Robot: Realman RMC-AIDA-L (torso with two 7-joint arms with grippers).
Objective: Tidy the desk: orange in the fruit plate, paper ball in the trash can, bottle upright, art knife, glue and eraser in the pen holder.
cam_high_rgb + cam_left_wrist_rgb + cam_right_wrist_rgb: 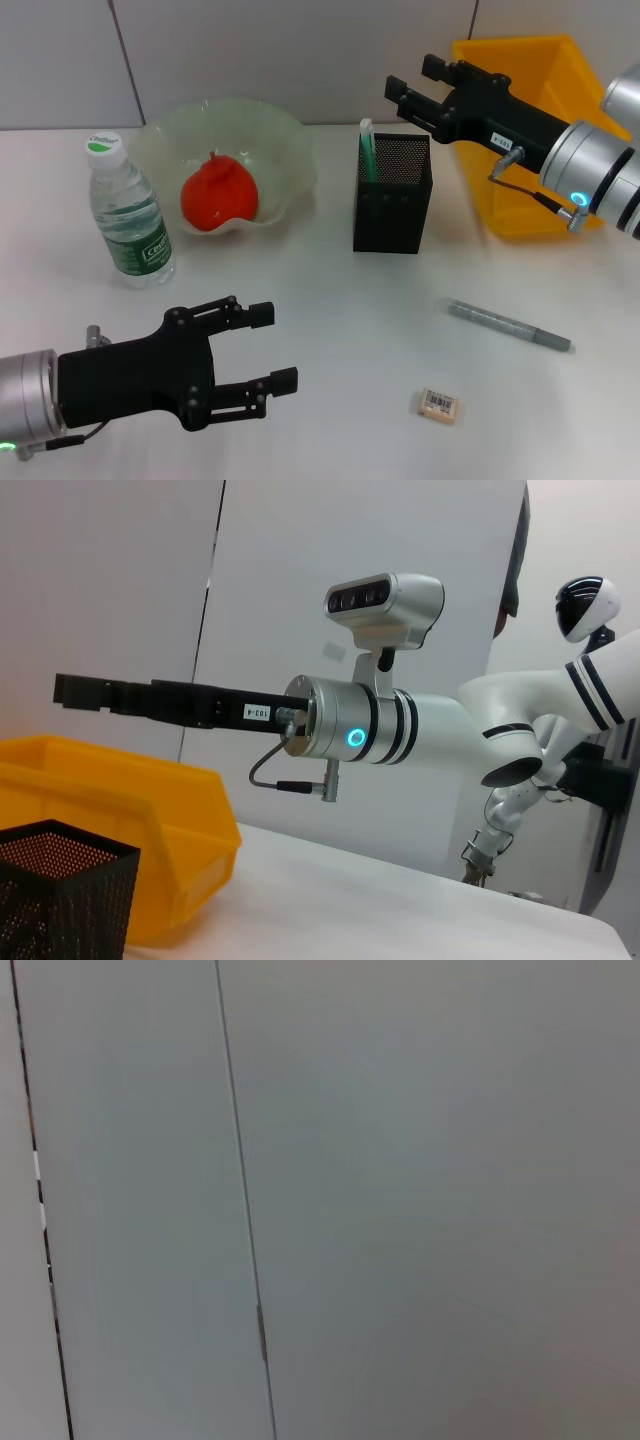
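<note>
Pincer-wise, we are hovering our wide-open left pincer point(285, 346) over the worktop point(330, 330) well short of the eraser point(437, 404), whose flat shape risks skidding away, while our right pincer point(415, 85), also empty and parted, is hanging above the pen holder point(392, 200).

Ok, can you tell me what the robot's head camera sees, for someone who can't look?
On a white desk, an orange sits in a green fruit bowl beside an upright water bottle. A black mesh pen holder, a grey pen-like tool and an eraser are nearby. The left gripper hovers open in front; the right gripper reaches over by a yellow bin.
</note>
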